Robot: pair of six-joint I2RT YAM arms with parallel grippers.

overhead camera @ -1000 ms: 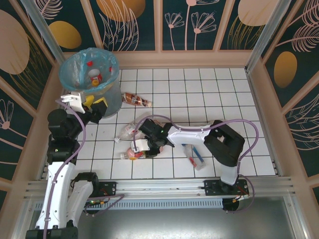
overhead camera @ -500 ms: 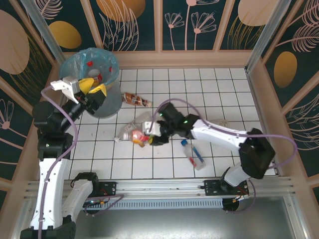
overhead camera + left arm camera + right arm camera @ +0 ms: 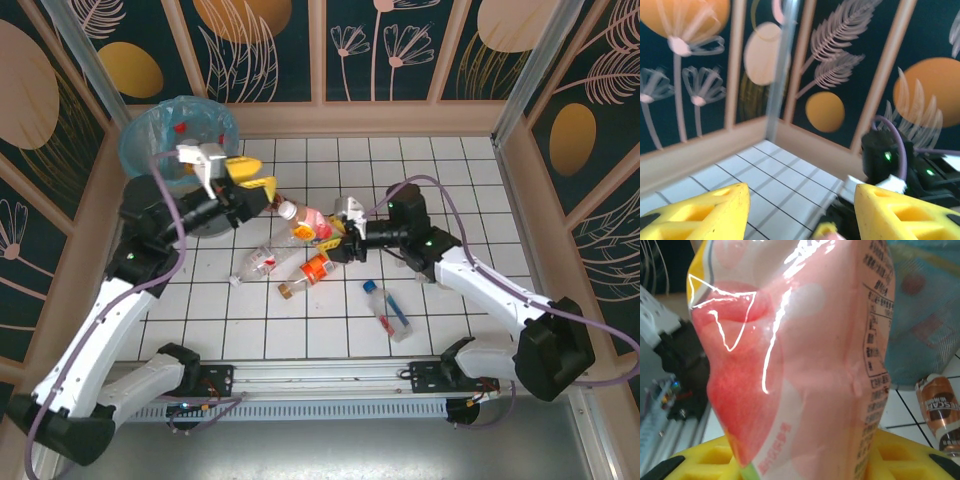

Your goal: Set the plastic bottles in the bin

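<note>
Pink bottle (image 3: 308, 220) clamped in the right gripper (image 3: 333, 238); left gripper (image 3: 252, 177) empty.
From above we see the bottle just right of the bin (image 3: 135, 150). Left wrist: yellow fingers (image 3: 695, 212) apart, nothing between. Right wrist: fingers (image 3: 705, 460) squeeze the bottle (image 3: 790, 365).

I am looking into a robot test cell, a lab set-up rather than a home. A white gridded worktop (image 3: 470, 170) is boxed in by printed leaf-and-flower panels (image 3: 390, 45) in wooden frames, and an aluminium rail (image 3: 320, 378) runs along the worktop's near edge.
</note>
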